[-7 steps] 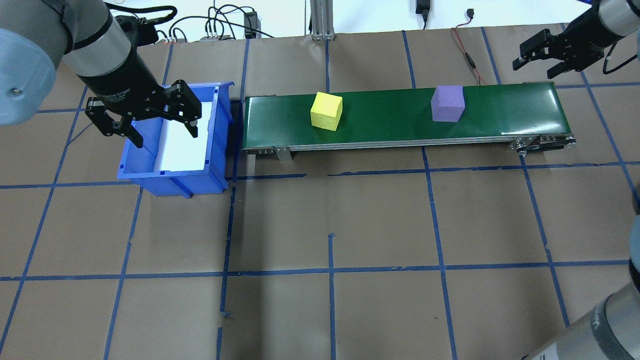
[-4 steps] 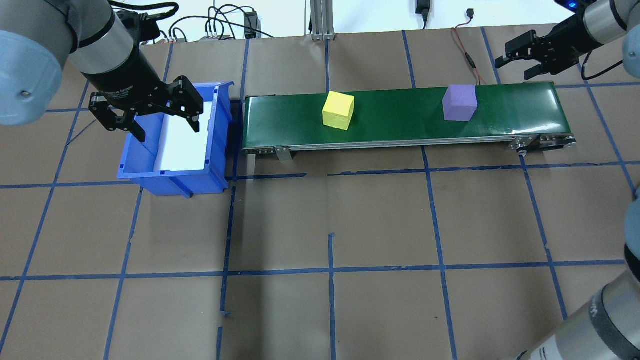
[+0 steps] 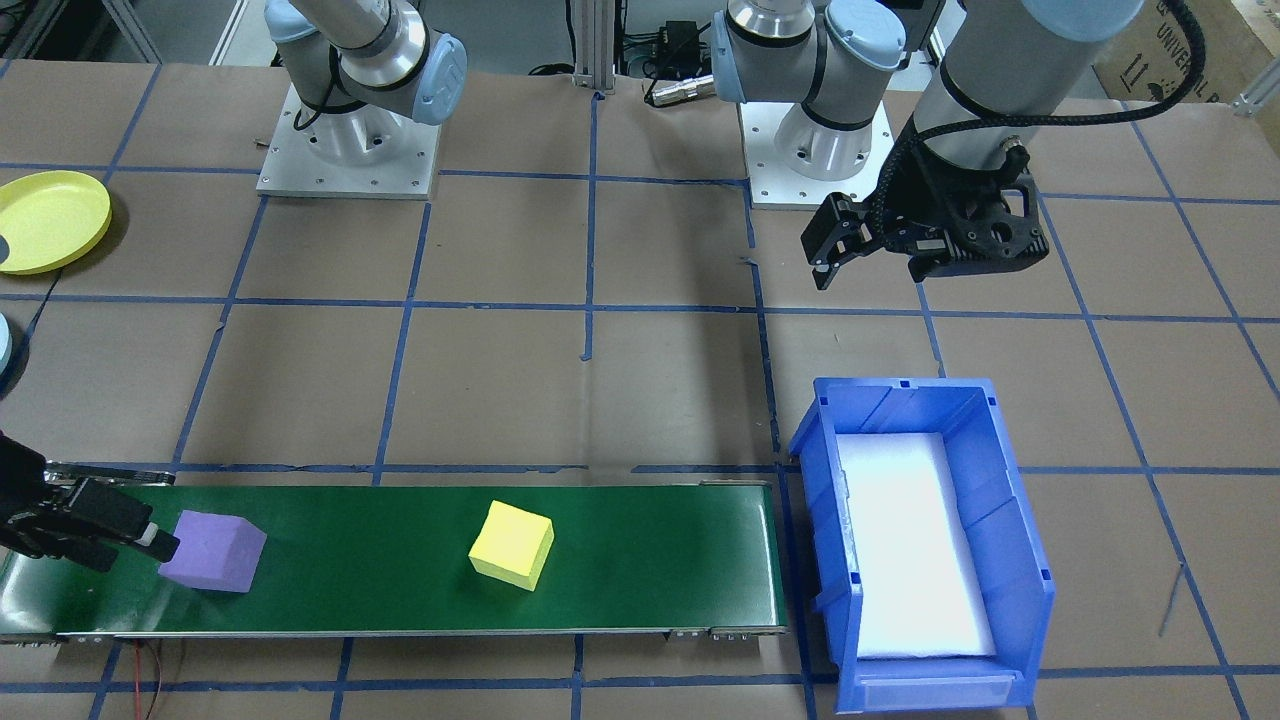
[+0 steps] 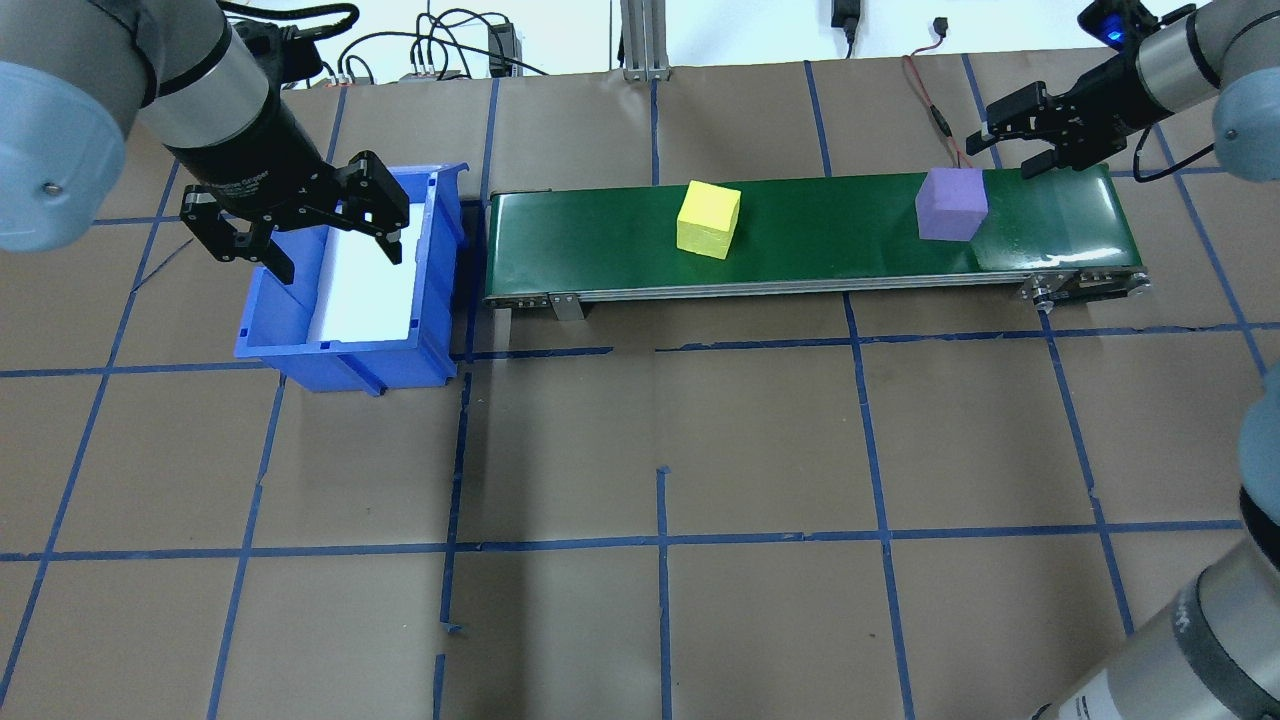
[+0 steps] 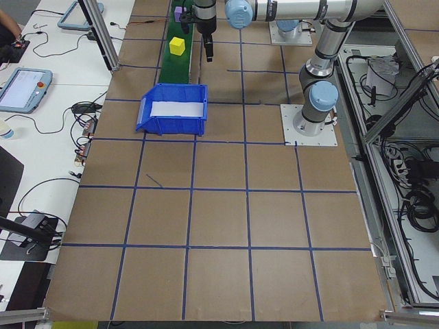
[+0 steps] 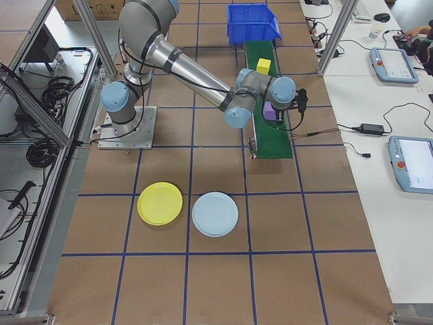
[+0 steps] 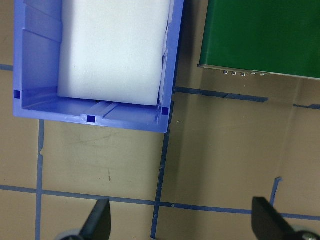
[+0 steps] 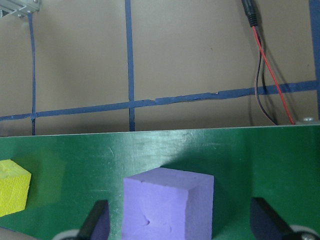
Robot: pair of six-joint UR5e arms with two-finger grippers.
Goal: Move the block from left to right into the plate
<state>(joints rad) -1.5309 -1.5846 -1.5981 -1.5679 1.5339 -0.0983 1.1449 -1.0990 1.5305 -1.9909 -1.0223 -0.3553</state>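
Note:
A purple block point(image 4: 950, 205) and a yellow block point(image 4: 708, 220) ride on the green conveyor belt point(image 4: 830, 245). My right gripper point(image 4: 1008, 148) is open and low at the belt's right end, right beside the purple block point(image 3: 212, 551). In the right wrist view the purple block point(image 8: 167, 210) sits ahead, between the two spread fingers point(image 8: 97, 225), with the yellow block point(image 8: 11, 187) at the left edge. My left gripper point(image 4: 335, 245) hangs open and empty over the blue bin point(image 4: 437, 260). A yellow plate point(image 6: 160, 203) and a light blue plate point(image 6: 215, 214) lie on the table's right part.
The blue bin point(image 3: 1010, 520), lined with white foam, stands at the belt's left end. A red and black cable point(image 8: 270, 80) runs behind the belt's right end. The yellow plate point(image 3: 45, 220) lies near the right arm's base.
Both blocks have travelled to the right along the belt. My right gripper has come down and left, up to the purple block. The left gripper has shifted slightly over the bin.

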